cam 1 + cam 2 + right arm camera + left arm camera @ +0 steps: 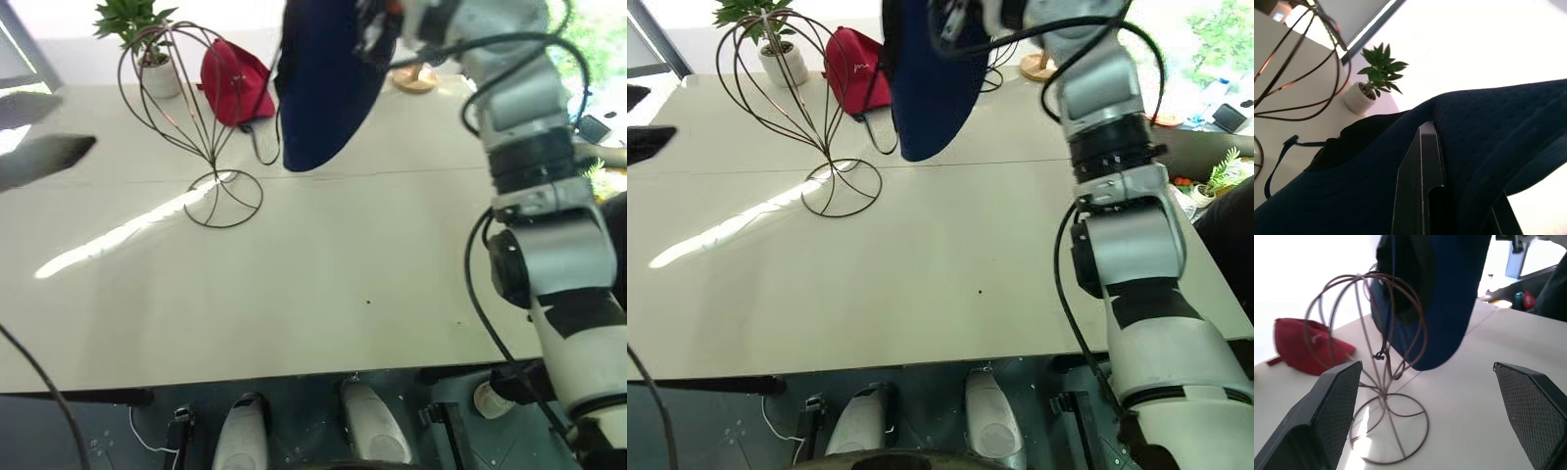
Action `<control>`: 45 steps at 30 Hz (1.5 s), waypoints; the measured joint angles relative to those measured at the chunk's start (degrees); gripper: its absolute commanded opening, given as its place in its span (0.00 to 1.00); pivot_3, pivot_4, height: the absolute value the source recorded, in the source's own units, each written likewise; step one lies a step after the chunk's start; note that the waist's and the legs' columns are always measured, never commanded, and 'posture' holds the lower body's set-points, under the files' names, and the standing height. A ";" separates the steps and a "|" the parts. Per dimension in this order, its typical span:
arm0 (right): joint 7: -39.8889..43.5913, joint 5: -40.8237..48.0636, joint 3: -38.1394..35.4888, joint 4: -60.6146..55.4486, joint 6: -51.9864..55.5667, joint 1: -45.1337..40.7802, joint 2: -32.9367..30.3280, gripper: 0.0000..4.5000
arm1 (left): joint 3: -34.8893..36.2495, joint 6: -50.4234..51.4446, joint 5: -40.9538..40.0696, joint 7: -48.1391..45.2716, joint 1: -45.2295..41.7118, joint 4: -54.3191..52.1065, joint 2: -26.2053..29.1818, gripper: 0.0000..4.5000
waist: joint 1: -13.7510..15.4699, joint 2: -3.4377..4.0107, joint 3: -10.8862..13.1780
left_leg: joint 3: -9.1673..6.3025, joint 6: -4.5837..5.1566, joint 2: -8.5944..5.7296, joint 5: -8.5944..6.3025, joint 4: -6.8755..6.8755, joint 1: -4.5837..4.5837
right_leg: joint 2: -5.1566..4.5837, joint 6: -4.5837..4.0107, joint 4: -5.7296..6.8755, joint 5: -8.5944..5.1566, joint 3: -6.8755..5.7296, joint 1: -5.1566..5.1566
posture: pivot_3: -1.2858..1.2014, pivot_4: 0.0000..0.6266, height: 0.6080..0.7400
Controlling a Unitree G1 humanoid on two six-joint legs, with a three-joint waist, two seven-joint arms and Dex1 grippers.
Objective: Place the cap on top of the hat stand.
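- Cap (323, 88) hangs in the air over the far part of the table (323, 284), its wide navy brim drooping down, just to the right of the stand's head and apart from it.
- Right pincer (1449, 196) is clamped on the cap's fabric, fingers pressed together with the brim between them; the arm reaches up and across from the right.
- Stand (191, 108) is upright on the table, its wire head bare, ring base flat on the surface.
- Progress, as I judge it: the cap is picked up and lifted to about the height of the head, so the pickup is done; what is left is to carry it over the wire head, lower the crown onto it and let go.
- Left pincer (1430, 416) is spread wide and empty, facing the stand from the left side.
- Red cap (235, 83) lies on the table behind the stand.
- Pot (162, 73) at the far left edge holds a small green plant (132, 20); I see no other containers with clear contents.
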 measured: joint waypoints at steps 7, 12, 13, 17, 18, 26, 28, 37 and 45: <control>-7.93 -13.19 7.56 9.38 -22.68 -8.17 1.36 0.01 | 7.59 1.11 1.41 -0.53 5.67 0.60 1.10 1.00 | -0.84 0.04 0.05 | 0.00 -0.02 0.00 0.01 -0.12 -0.05 | -0.02 -0.02 0.07 -0.01 -0.02 -0.16 | 0.52 0.24 1.00; -17.26 -18.86 8.26 12.53 -29.48 -13.64 1.87 0.01 | 9.14 1.73 1.41 -0.20 7.88 -0.11 1.08 1.00 | -0.87 0.01 0.04 | 0.00 -0.04 0.00 0.02 -0.27 -0.03 | -0.02 -0.07 0.10 -0.02 -0.02 -0.23 | 0.52 0.24 1.00; -19.03 -20.10 8.49 13.06 -30.44 -14.06 1.86 0.01 | 9.17 1.88 1.41 -0.13 8.05 -0.22 1.08 1.00 | -0.88 0.01 0.04 | 0.00 -0.04 0.00 0.02 -0.26 -0.03 | -0.02 -0.08 0.10 -0.03 -0.02 -0.24 | 0.52 0.24 1.00; -27.36 -26.42 10.65 13.95 -34.46 -14.92 1.08 0.01 | 9.64 2.01 1.39 0.10 8.34 -0.36 1.08 1.00 | -0.88 0.01 0.04 | 0.01 -0.06 0.00 0.03 -0.27 -0.03 | -0.03 -0.24 0.10 -0.11 -0.02 -0.25 | 0.52 0.24 1.00; -30.38 -28.87 11.56 13.93 -35.90 -15.27 0.47 0.01 | 9.64 2.01 1.39 0.10 8.34 -0.34 1.08 1.00 | -0.88 0.01 0.04 | 0.01 -0.07 0.00 0.04 -0.27 -0.03 | -0.03 -0.24 0.11 -0.11 -0.02 -0.27 | 0.52 0.24 1.00; -52.46 -47.56 20.64 13.50 -39.68 -20.97 -0.85 0.01 | 11.06 1.55 2.65 -0.37 9.31 2.29 1.33 1.00 | -1.36 0.00 0.03 | 0.09 -0.12 0.00 0.07 -0.45 -0.04 | 0.00 -0.46 0.40 -0.24 0.04 -0.59 | 0.52 0.24 1.00; -56.62 -51.07 23.20 16.13 -38.54 -22.75 -1.14 0.01 | 11.56 1.33 3.07 -0.28 9.45 2.95 1.43 1.00 | -1.59 -0.01 0.03 | 0.09 -0.16 0.00 0.09 -0.44 -0.04 | -0.02 -0.47 0.41 -0.24 0.04 -0.59 | 0.52 0.24 1.00; -73.27 -61.73 31.76 22.44 -31.44 -29.42 0.82 0.01 | 13.22 0.91 3.16 0.18 9.63 2.69 1.40 1.00 | -2.81 -0.05 0.01 | 0.10 -0.19 0.00 0.11 -0.49 -0.07 | -0.02 -0.49 0.58 -0.26 0.04 -0.72 | 0.52 0.24 1.00; -87.50 -69.33 39.75 24.53 -25.91 -34.78 4.92 0.01 | 16.46 1.00 3.20 1.32 10.11 2.73 1.35 1.00 | -3.72 -0.06 0.00 | 0.05 -0.19 -0.01 0.11 -0.49 -0.07 | -0.01 -0.65 0.84 -0.38 0.03 -0.82 | 0.52 0.24 1.00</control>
